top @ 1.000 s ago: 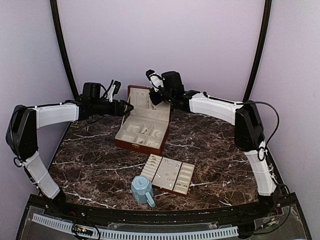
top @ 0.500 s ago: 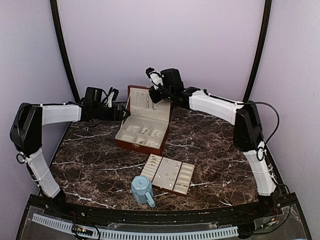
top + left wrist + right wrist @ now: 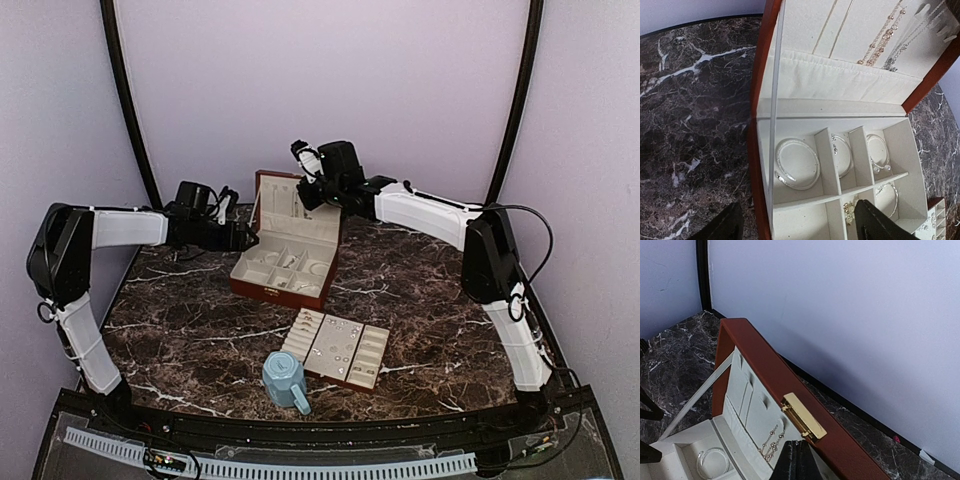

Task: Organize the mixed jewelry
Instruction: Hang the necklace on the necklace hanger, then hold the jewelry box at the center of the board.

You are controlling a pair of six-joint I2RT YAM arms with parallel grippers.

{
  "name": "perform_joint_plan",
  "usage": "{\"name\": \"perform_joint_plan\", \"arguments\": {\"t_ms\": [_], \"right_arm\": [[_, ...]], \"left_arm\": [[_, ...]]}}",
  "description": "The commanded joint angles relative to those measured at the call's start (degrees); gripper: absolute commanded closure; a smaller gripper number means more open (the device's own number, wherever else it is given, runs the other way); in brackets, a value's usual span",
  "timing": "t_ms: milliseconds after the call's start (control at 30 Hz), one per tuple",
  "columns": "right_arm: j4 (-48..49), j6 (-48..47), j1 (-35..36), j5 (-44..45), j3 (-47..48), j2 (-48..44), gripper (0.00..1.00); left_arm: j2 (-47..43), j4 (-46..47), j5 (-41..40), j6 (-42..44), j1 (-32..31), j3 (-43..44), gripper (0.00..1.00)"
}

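Hovering just left of the open jewelry box (image 3: 275, 290), left gripper (image 3: 238, 235) spread wide; right gripper (image 3: 796, 460) pressed together by its lid (image 3: 770, 375), bracelets (image 3: 788, 178) inside.

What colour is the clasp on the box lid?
Gold; the clasp shows best in the right wrist view.

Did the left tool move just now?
Yes. In the top view, the left tool has moved down beside the left edge of the lid. It now sits lower in the picture, beside the base of the box.
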Motion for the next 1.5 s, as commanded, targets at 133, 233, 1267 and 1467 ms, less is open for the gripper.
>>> {"name": "perform_joint_plan", "arguments": {"t_ms": [133,233,1267,1467], "right_arm": [[0.6,0.6,-0.3,3.6,1.9,1.5,1.0],[0.2,0.6,-0.3,4.2,2.4,1.9,1.0],[1.4,1.1,-0.4,4.0,7.1,4.2,1.0],[1.7,1.2,-0.4,3.6,7.4,4.4,1.0]], "left_arm": [[1.6,-3.7,-2.1,0.1,0.1,0.5,0.44],[1.2,-3.7,-3.2,0.2,0.0,-0.5,0.48],[-4.3,-1.9,-5.0,1.1,0.0,-5.9,0.35],[-3.8,-2.5,-5.4,0.7,0.0,-6.9,0.35]]}}
